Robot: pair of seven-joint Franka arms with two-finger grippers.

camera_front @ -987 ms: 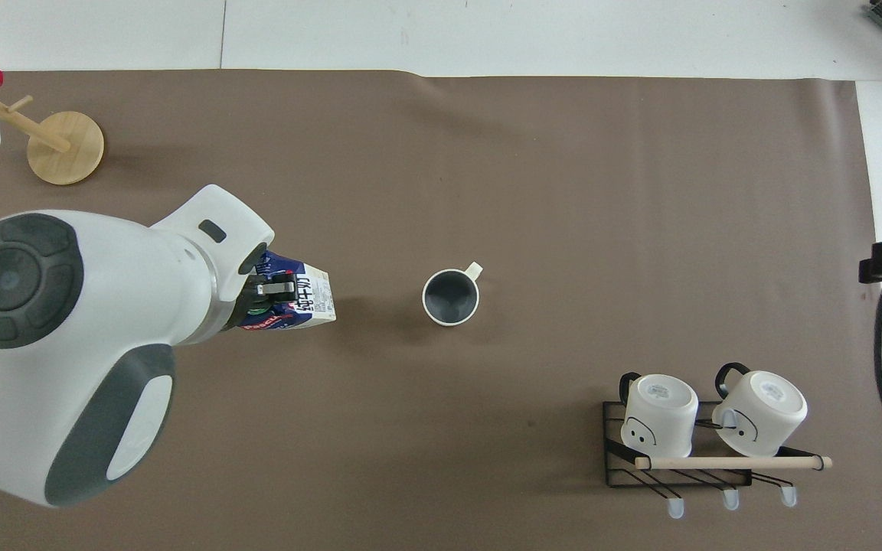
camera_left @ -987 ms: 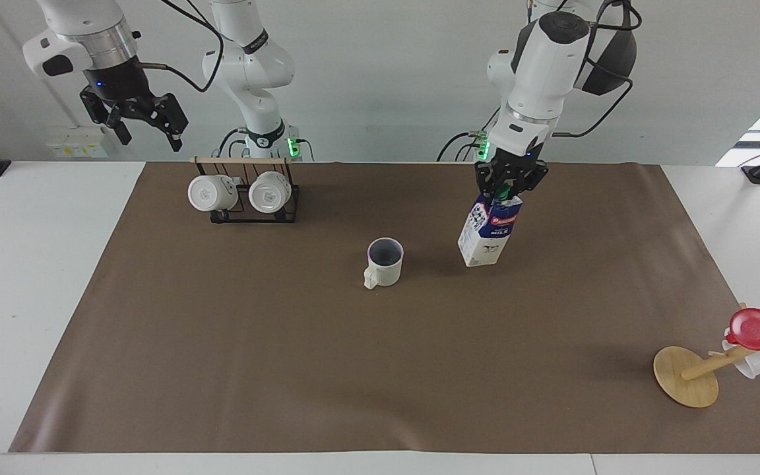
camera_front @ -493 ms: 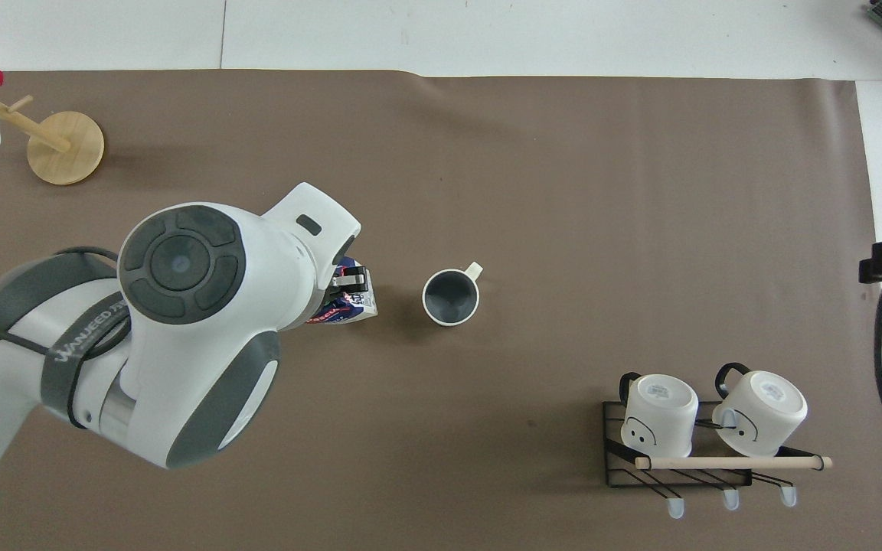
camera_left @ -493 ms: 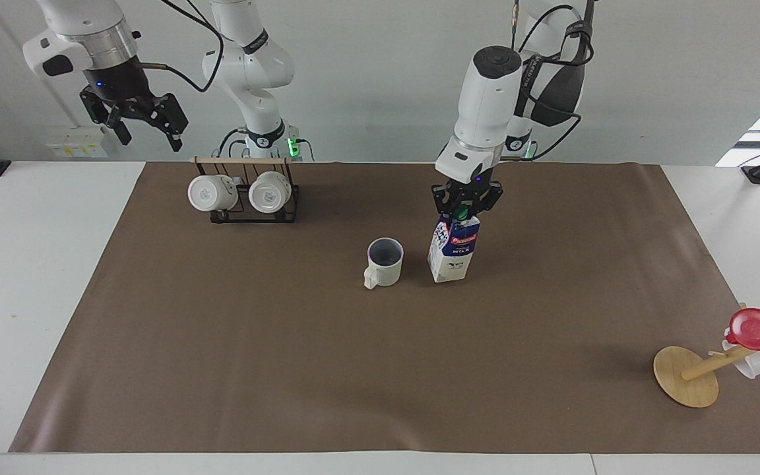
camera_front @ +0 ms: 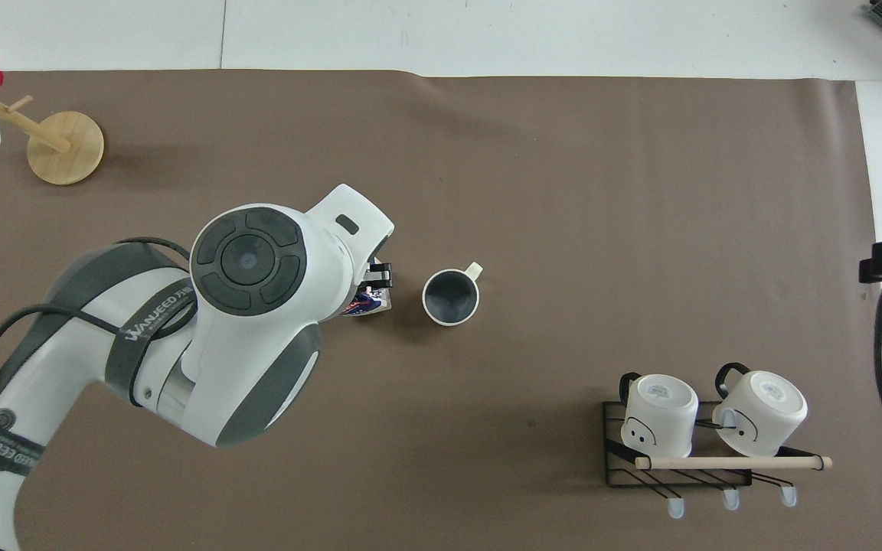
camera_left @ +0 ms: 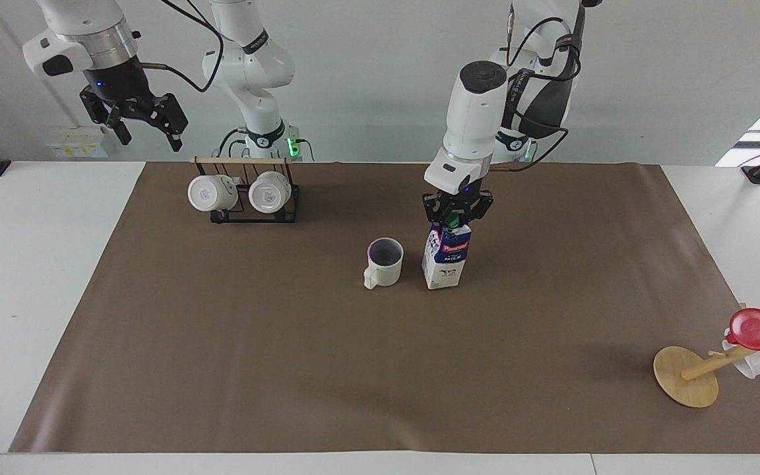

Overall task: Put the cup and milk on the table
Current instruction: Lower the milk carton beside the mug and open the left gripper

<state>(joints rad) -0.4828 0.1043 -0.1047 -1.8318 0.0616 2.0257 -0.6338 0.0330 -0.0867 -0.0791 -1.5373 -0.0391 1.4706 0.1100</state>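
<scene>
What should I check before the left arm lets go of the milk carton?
1. Milk upright: ok, it stands straight beside the cup.
2. Carton base on the brown sheet of the table: cannot tell; it looks down, but contact is not clearly shown.
3. Left tool grip: ok, closed on the carton's top by the green cap.
4. Gap to the cup: ok, carton and cup stand apart, the cup toward the right arm's end.
5. Cup placed: ok, upright on the sheet, mouth up.
6. Right tool out of the way: ok, it waits, raised near the mug rack, open and empty.
</scene>
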